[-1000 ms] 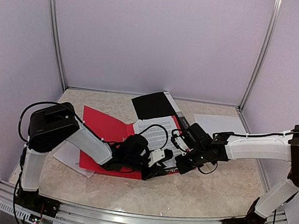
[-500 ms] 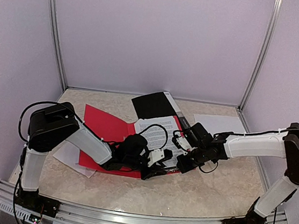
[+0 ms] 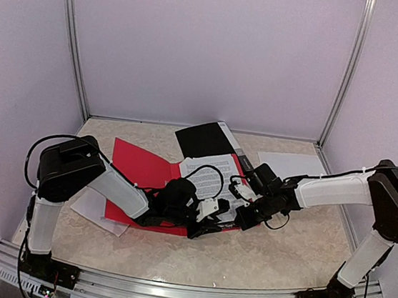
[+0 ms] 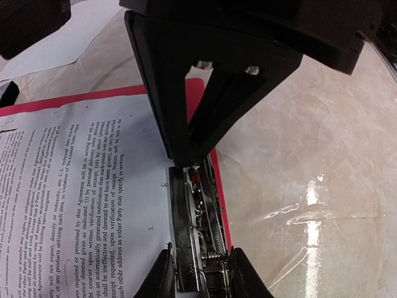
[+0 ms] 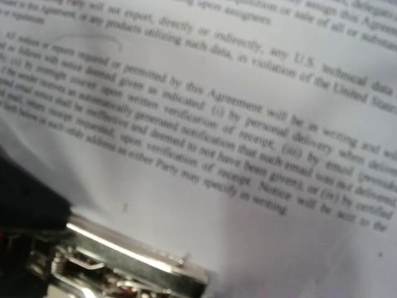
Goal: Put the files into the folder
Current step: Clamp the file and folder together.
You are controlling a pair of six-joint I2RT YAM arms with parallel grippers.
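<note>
Right arm's elbow has swung inward; left arm hasn't moved. Left end effector (image 4: 201, 276) grasps the silver metal spring clip (image 4: 198, 230) of the open red plastic folder (image 3: 142, 175). Right end effector (image 3: 243, 216), clenched, is at the printed white paper sheet (image 4: 80, 186) lying inside. Blank white paper sheet (image 3: 291, 163) on the beige marble tabletop (image 3: 279, 262) not yet filed.

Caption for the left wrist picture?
Left claw grips the metal clip of the red folder, beside a printed sheet.

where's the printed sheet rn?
Top view: the printed sheet lies on the right half of the open red folder, mid-table. The left gripper holds the metal clip at its near edge, the shut right gripper just beyond.
</note>
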